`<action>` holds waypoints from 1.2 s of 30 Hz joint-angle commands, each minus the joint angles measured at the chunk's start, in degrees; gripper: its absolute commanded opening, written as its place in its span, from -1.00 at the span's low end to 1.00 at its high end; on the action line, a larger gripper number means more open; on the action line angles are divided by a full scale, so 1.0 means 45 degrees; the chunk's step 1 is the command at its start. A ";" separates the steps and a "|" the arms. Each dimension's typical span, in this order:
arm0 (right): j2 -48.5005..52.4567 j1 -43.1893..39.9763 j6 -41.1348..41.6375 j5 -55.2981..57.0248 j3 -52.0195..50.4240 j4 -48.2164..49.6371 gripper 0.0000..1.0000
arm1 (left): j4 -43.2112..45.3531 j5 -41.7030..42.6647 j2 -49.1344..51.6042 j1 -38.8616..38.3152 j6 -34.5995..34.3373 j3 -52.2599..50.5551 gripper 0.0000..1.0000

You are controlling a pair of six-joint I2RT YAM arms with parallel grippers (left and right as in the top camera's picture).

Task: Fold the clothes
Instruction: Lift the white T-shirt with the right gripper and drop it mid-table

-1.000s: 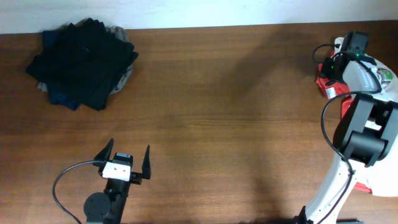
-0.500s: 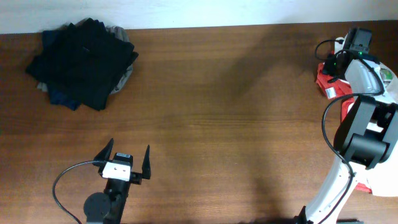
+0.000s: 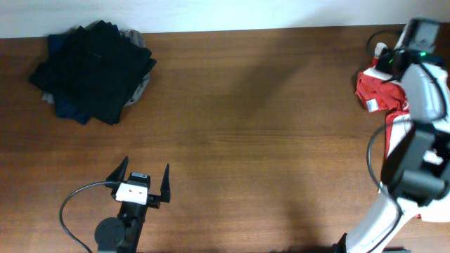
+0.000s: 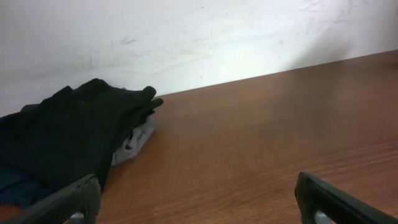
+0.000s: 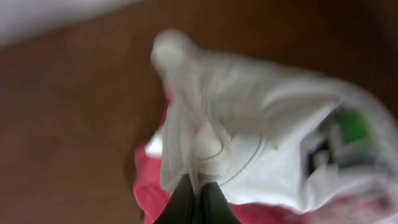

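Low in the overhead frame's left, the left tool hovers well above the tabletop, spread wide and empty. The right arm stretches up the right edge to the upper right corner, where the right tool pinches a fold of the white T-shirt, bunched on a red T-shirt. A pile of dark garments lies upper left

dark lettering on the white t-shirt is too blurred to read.
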 commanded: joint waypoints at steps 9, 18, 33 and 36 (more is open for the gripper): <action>-0.7291 0.0039 0.0029 0.0738 0.1428 0.0034 -0.92 | -0.0039 0.0102 -0.0087 0.0049 0.0209 -0.0049 0.98; -1.0015 0.0631 0.4255 -0.5289 0.2506 0.0398 -0.92 | -0.0039 0.0102 -0.0087 0.0049 0.0209 -0.0049 0.99; -0.6504 1.0511 0.5105 -0.7198 0.2501 -0.0675 -0.83 | -0.0039 0.0097 -0.0087 0.0049 0.0209 -0.0049 0.98; -0.5319 1.1521 0.4648 -0.7354 0.2501 -0.1171 -0.49 | -0.0039 0.0102 -0.0087 0.0049 0.0209 -0.0049 0.98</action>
